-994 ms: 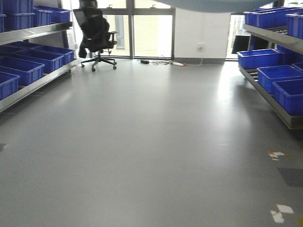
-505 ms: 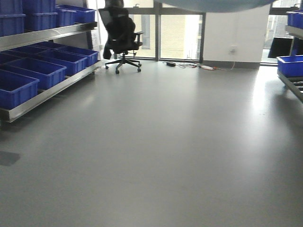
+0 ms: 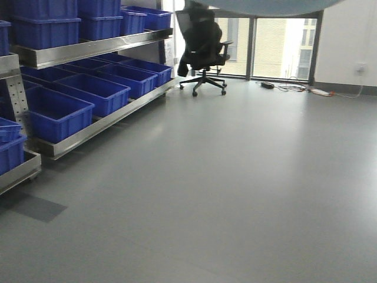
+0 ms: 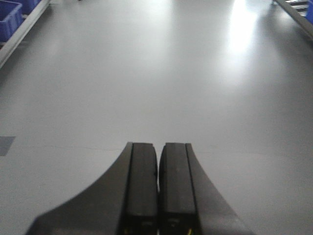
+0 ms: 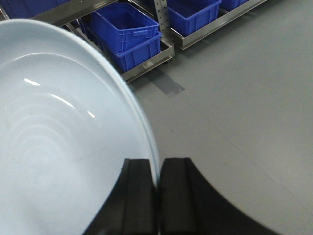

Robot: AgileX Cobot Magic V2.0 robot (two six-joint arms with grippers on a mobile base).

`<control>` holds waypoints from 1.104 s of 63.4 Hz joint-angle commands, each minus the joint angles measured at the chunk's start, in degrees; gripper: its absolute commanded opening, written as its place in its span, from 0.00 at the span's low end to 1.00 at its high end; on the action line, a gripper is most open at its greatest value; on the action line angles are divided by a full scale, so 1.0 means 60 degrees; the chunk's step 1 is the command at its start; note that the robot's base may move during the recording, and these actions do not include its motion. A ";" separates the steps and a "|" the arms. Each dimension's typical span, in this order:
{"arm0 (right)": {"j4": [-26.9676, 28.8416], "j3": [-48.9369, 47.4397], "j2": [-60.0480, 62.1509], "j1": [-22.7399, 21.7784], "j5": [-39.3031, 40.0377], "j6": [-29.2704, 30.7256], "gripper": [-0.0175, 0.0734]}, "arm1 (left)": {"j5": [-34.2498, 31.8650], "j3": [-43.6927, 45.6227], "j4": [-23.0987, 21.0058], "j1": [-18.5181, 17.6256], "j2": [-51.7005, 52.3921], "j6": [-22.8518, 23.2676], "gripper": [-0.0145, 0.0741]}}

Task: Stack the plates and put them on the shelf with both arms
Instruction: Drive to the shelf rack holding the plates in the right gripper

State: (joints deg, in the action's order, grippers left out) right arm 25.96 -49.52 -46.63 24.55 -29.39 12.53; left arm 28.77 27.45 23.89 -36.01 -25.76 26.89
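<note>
- A pale bluish-white plate point(image 5: 58, 147) is being gripped by its rim in the right gripper point(image 5: 157, 169); the two black fingers are being pressed close on either side of the thin edge.
- The left half of the right wrist view is being filled by the plate's glossy inner face, so whatever lies beneath it is being hidden; whether a second plate is stacked under it cannot be told.
- In the front view only a curved sliver of the plate point(image 3: 265, 6) is being shown, along the top edge, above everything else.
- The left gripper point(image 4: 157, 161) is being held pressed together, pad against pad, with nothing between the fingers, over the bare grey floor point(image 4: 156, 73).
- The steel rack point(image 3: 100, 127) is being seen along the left of the front view, well apart from the plate, with its levels being occupied by blue crates point(image 3: 56, 112).
- Further back, a black office chair point(image 3: 203, 50) is being seen beside the windows point(image 3: 277, 41), and cables point(image 3: 294, 88) are lying on the floor by the wall.
- A dark patch point(image 3: 38, 207) is being shown on the floor near the rack's foot.
- The open floor between camera and rack is being crossed by nothing.
</note>
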 commanded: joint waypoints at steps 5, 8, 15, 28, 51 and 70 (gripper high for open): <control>0.0195 -0.0352 0.0111 0.0007 0.0729 0.0037 0.25 | -0.0648 0.0284 0.0109 -0.0063 -0.0045 0.0081 0.26; 0.0195 -0.0352 0.0111 0.0007 0.0729 0.0037 0.25 | -0.0648 0.0284 0.0109 -0.0063 -0.0045 0.0081 0.26; 0.0195 -0.0352 0.0111 0.0007 0.0717 0.0037 0.25 | -0.0648 0.0284 0.0109 -0.0063 -0.0045 0.0081 0.26; 0.0195 -0.0352 0.0111 0.0007 0.0708 0.0037 0.25 | -0.0648 0.0284 0.0109 -0.0063 -0.0045 0.0081 0.26; 0.0195 -0.0352 0.0111 0.0007 0.0689 0.0037 0.25 | -0.0648 0.0284 0.0109 -0.0063 -0.0045 0.0081 0.26; 0.0195 -0.0352 0.0111 0.0007 0.0699 0.0037 0.25 | -0.0648 0.0284 0.0109 -0.0063 -0.0045 0.0081 0.26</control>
State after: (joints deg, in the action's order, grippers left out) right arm 25.74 -49.52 -46.63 24.55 -29.71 12.53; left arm 28.77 27.45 23.89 -36.01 -25.76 26.89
